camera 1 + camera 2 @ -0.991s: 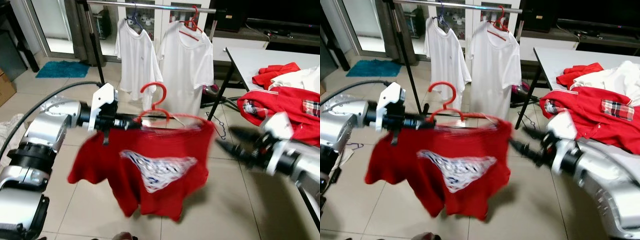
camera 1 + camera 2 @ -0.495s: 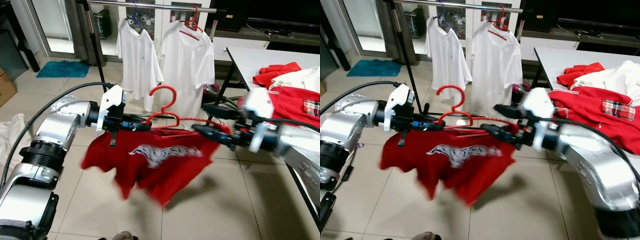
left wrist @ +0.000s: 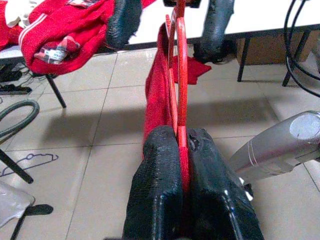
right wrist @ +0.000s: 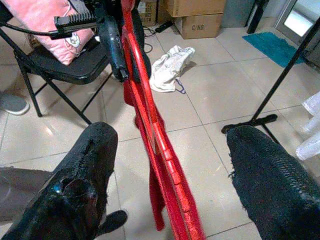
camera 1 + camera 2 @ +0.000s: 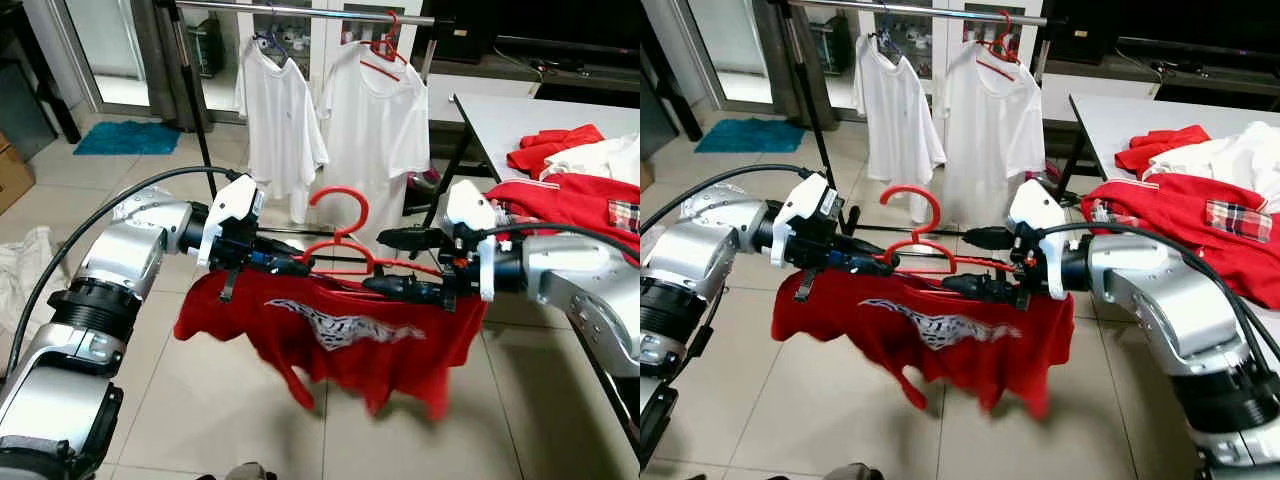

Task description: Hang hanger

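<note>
A red hanger [image 5: 338, 206] carries a red T-shirt [image 5: 340, 330] with a white print, held in the air in front of me. My left gripper [image 5: 288, 266] is shut on the hanger's left arm; the left wrist view has both fingers [image 3: 155, 185] pressed against the red bar [image 3: 177, 60]. My right gripper [image 5: 384, 262] is open at the hanger's right arm, one finger in front of it and one behind it. In the right wrist view the red bar [image 4: 150, 125] runs between the spread fingers [image 4: 85, 170]. The clothes rail [image 5: 300, 10] crosses the top of the view, behind the hanger.
Two white shirts [image 5: 280, 120] [image 5: 375, 130] hang on the rail, on a blue and a red hanger. A white table [image 5: 495, 120] at the right holds a heap of red and white clothes [image 5: 570, 190]. The rail's black stand [image 5: 195, 110] rises behind my left arm. The floor is tiled.
My right gripper has come in from the right and now straddles the hanger's right arm, open. The left arm has moved a little to the right, and the red shirt is still swinging.
</note>
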{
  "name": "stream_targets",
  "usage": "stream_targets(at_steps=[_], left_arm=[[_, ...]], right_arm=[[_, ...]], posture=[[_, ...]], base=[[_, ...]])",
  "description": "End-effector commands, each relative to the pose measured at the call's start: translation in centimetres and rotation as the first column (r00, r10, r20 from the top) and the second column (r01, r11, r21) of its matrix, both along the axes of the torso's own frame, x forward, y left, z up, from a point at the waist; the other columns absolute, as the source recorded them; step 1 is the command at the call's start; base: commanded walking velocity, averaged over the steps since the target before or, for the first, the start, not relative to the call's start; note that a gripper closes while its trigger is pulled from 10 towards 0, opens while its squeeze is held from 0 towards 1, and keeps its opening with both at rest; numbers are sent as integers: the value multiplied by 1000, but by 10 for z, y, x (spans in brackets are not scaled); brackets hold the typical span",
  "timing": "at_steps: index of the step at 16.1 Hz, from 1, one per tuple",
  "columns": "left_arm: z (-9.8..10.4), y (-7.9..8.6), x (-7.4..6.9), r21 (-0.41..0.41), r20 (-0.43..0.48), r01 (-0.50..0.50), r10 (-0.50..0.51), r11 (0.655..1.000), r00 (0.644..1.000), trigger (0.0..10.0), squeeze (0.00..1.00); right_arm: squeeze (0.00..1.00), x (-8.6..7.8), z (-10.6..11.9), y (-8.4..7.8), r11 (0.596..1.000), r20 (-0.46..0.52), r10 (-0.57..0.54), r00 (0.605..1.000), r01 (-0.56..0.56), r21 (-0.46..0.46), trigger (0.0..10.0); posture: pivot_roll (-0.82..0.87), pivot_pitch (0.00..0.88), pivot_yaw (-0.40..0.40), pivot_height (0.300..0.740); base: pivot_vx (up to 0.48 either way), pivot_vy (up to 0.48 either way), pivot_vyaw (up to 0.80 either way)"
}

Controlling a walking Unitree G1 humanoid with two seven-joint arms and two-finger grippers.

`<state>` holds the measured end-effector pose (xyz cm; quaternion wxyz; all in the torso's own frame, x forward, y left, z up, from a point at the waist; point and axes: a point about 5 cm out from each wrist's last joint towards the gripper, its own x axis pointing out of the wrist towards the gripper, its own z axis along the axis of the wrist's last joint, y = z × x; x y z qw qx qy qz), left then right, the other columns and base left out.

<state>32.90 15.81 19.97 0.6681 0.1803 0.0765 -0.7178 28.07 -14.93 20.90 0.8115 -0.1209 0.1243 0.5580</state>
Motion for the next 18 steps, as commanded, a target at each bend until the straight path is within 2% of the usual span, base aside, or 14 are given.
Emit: stream_targets(at_steps=[1, 2, 3, 4, 6, 7, 8, 18], left_arm=[[10, -3, 0, 5, 37, 33, -33, 999, 999, 0, 0], [9, -4, 0, 15, 46, 35, -35, 999, 998, 0, 0], [9, -4, 0, 18, 48, 34, -35, 999, 998, 0, 0], [9, -4, 0, 18, 52, 33, -34, 999, 998, 0, 0], [9, -4, 1, 20, 70, 24, -25, 1000, 997, 0, 0], [9, -4, 1, 20, 70, 24, -25, 1000, 997, 0, 0], [11, -3, 2, 11, 83, 9, -10, 1000, 997, 0, 0], [14, -2, 2, -29, 102, -14, 17, 999, 995, 0, 0]], right_arm=[[0, 2, 4, 1, 1000, 17, 14, 1000, -14, -12, 10000], [0, 2, 8, 6, 999, -7, 38, 999, -38, 27, 4471], [0, 2, 10, 7, 998, -17, 47, 999, -47, 43, 4471], [0, 2, 10, 9, 997, -34, 48, 998, -45, 59, 0], [0, 2, 6, 10, 996, -94, 37, 995, -29, 82, 0], [0, 2, 6, 10, 996, -94, 37, 995, -29, 82, 0], [0, -1, -1, 9, 997, -141, 32, 989, -22, 67, 0], [0, 5, -2, 14, 994, -162, -39, 986, 55, 94, 0]], posture=[[1, 0, 0, 740], [0, 0, -4, 740], [0, 0, -4, 740], [0, 0, -6, 740], [-3, 0, -9, 740], [-3, 0, -9, 740], [-4, 0, -13, 740], [-6, 0, -23, 740]], base=[[0, 0, 0], [0, 0, 0], [0, 0, 0], [0, 0, 0], [0, 0, 0], [0, 0, 0], [0, 0, 0], [0, 0, 0]])
